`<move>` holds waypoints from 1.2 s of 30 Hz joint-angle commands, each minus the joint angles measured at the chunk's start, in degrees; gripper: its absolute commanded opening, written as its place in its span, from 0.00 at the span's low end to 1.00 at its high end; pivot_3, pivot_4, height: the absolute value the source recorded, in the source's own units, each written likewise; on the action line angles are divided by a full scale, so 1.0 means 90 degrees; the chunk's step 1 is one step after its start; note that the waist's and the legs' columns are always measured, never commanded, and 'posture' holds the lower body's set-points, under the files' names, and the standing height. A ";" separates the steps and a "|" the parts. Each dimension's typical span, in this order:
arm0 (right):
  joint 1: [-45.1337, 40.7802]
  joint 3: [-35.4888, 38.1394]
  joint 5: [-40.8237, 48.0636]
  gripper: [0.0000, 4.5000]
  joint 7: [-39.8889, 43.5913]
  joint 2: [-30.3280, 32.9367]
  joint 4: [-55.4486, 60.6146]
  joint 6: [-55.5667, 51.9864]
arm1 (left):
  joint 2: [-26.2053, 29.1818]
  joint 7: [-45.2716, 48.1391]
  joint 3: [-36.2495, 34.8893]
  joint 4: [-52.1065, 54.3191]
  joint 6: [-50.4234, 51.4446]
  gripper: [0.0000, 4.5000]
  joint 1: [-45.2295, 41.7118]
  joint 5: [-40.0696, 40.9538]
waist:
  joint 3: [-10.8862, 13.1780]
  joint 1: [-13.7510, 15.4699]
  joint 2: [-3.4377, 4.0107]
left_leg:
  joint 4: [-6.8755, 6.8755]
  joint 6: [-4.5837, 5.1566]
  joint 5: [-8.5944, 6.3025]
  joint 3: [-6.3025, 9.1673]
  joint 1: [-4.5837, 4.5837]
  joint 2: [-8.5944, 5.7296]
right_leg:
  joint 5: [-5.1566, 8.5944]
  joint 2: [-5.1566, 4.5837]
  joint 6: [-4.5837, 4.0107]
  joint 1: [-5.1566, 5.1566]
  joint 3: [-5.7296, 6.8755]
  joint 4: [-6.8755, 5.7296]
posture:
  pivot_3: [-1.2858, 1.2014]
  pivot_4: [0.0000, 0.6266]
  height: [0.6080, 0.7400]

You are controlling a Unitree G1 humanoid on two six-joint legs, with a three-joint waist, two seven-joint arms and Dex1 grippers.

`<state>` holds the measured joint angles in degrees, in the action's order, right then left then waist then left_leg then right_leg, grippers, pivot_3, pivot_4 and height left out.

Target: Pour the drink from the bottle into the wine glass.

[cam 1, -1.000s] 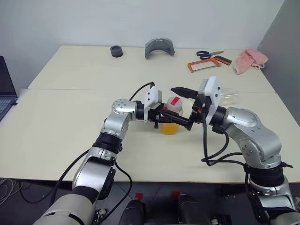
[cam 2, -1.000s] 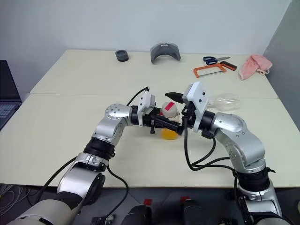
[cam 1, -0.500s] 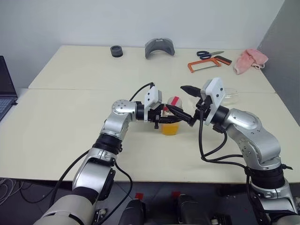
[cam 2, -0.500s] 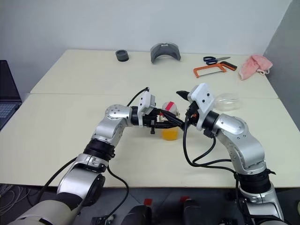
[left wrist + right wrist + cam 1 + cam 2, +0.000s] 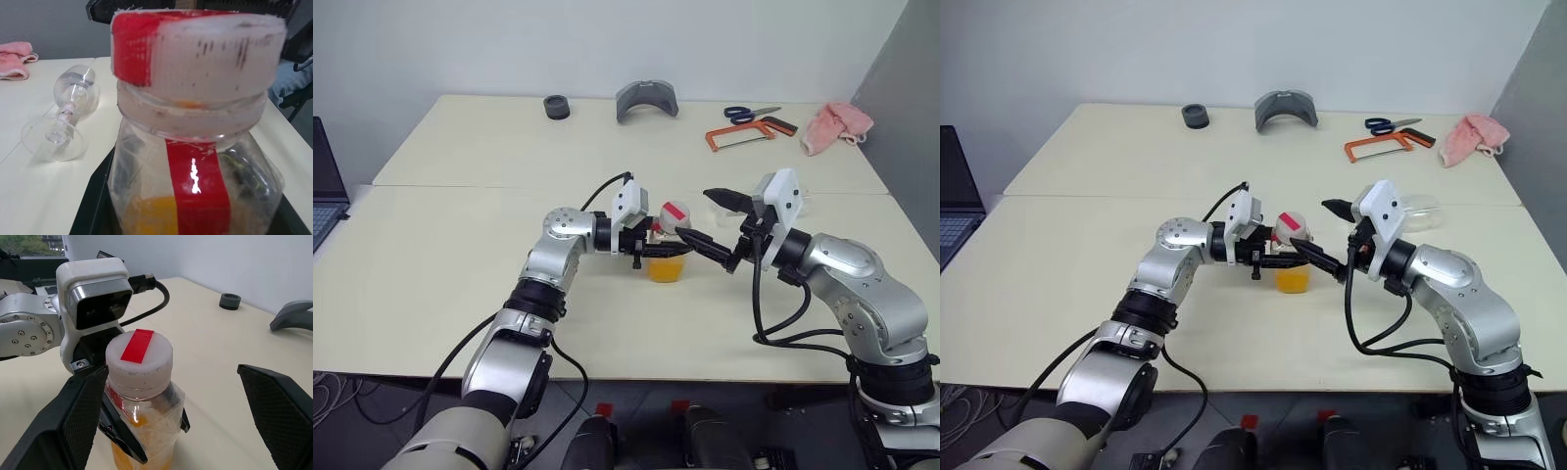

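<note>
Your bottle (image 5: 669,245) was held upright near the centre of the frame above the front table (image 5: 431,284), cap (image 5: 139,355) still on, white with a red strip across the top; the drink (image 5: 667,267) filled only its lower part; your left gripper (image 5: 658,251) was clamped on the bottle's body, reaching in from the left of the frame; your right gripper (image 5: 713,217) sat just right of the bottle, fingers spread wide, one finger (image 5: 85,413) beside the bottle and the other (image 5: 279,411) well clear of it, nothing held; the wine glass (image 5: 63,117) lay on its side on the table right of centre, behind the right arm, foot (image 5: 51,138) toward the left wrist camera; across the top of the frame, on the rear table: a black ring (image 5: 556,106), a grey curved piece (image 5: 646,100), scissors (image 5: 750,114), an orange hacksaw (image 5: 750,131), a pink cloth (image 5: 835,126); a laptop edge (image 5: 327,186) sat at far left.
</note>
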<state>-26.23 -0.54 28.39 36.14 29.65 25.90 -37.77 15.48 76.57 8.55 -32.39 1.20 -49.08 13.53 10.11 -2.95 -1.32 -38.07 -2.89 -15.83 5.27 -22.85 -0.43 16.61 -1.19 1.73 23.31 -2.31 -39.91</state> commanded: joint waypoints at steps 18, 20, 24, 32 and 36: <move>-0.0038 0.0247 0.0896 1.00 0.0257 0.0267 0.0740 -0.0360 | -0.0003 0.0030 -0.0160 0.0172 0.0034 0.38 -0.0114 0.0182 | 0.0000 -0.0001 0.0000 | 0.0000 0.0000 0.0000 0.0001 0.0000 0.0001 | 0.0000 0.0000 0.0000 0.0000 0.0000 0.0000 | 0.52 0.24 1.00; -0.0128 0.0047 0.0739 1.00 0.0110 0.0175 0.0788 -0.0306 | -0.0009 0.0030 -0.0159 0.0162 0.0027 0.38 -0.0119 0.0180 | 0.0000 -0.0002 0.0000 | 0.0001 0.0000 0.0000 0.0001 0.0000 0.0001 | 0.0000 0.0001 0.0000 0.0000 0.0000 0.0000 | 0.52 0.24 1.00; -0.0383 -0.0394 0.0153 1.00 -0.0219 -0.0073 0.0548 -0.0027 | -0.0033 0.0029 -0.0152 0.0124 0.0012 0.38 -0.0149 0.0171 | 0.0000 -0.0008 0.0000 | -0.0001 0.0000 0.0000 0.0000 0.0002 0.0000 | 0.0000 0.0002 0.0000 -0.0001 0.0000 -0.0001 | 0.52 0.24 1.00; -0.0577 -0.0460 -0.0388 1.00 -0.0463 -0.0368 0.0011 0.0281 | -0.0068 0.0021 -0.0144 0.0115 -0.0010 0.38 -0.0167 0.0166 | 0.0000 -0.0001 0.0000 | -0.0002 -0.0001 0.0000 0.0001 0.0000 0.0001 | 0.0000 0.0000 0.0000 -0.0001 0.0000 -0.0001 | 0.52 0.24 1.00; -0.0538 -0.0349 -0.0423 1.00 -0.0459 -0.0320 -0.0057 0.0293 | -0.0065 0.0010 -0.0148 0.0144 -0.0007 0.38 -0.0152 0.0169 | 0.0000 0.0000 0.0000 | -0.0002 -0.0001 0.0000 0.0002 0.0001 0.0001 | 0.0000 0.0000 0.0000 -0.0001 0.0000 -0.0001 | 0.52 0.24 1.00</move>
<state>-30.23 -5.60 24.82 32.19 26.45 24.36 -36.50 15.24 76.85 8.49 -32.44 2.00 -49.09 13.67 10.11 -2.95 -1.32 -38.09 -2.89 -15.83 5.28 -22.85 -0.42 16.61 -1.19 1.73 23.30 -2.31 -39.92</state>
